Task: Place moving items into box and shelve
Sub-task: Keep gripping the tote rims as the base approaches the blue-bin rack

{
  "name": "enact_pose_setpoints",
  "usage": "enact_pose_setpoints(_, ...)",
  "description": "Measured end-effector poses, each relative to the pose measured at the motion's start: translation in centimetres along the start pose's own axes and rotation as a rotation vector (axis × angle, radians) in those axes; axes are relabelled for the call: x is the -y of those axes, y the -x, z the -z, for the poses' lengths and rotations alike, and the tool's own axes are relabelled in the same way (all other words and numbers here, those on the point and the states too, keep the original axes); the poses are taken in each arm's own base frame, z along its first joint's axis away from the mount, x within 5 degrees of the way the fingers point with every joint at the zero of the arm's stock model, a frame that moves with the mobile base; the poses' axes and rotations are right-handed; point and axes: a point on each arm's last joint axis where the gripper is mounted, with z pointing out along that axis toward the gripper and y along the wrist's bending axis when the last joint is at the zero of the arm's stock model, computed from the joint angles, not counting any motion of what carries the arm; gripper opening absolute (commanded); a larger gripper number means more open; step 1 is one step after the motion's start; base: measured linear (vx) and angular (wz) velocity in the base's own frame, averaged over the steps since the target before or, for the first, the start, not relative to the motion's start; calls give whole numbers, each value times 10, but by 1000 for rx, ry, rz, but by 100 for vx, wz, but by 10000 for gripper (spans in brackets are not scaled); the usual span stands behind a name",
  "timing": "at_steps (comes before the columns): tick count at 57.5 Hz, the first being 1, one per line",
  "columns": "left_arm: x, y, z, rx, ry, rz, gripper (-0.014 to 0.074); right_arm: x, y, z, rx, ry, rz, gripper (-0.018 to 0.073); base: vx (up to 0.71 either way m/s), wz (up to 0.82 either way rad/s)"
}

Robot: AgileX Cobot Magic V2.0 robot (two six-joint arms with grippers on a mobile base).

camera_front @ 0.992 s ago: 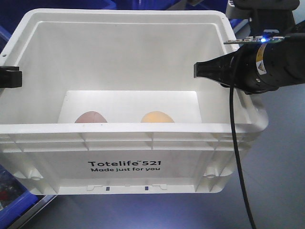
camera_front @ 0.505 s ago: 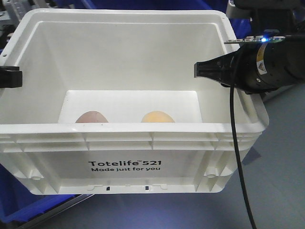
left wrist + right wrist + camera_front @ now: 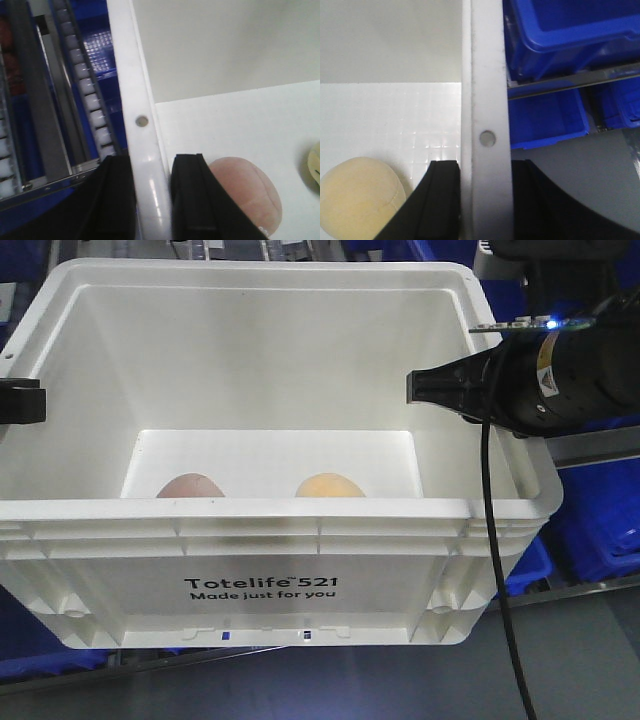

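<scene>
While both end effectors pinch crate [image 3: 260, 540] rim, buns inside.

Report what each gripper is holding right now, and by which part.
Both hold the white crate by its side rims: the left gripper straddles the left rim, the right gripper the right rim, one finger inside and one outside.
</scene>
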Motion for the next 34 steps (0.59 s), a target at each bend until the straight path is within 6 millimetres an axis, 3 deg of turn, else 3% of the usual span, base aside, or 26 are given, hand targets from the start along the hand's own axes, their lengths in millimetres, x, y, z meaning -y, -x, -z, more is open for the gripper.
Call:
enact_pose_setpoints(14,0,-1,0,-5,2,-1,119,0,0,0,-3,3,-3,75,10,40)
enact_pose_setpoints(34,0,-1,0,-6,1,0,119,0,0,0,-5,1,-2,75,11,15)
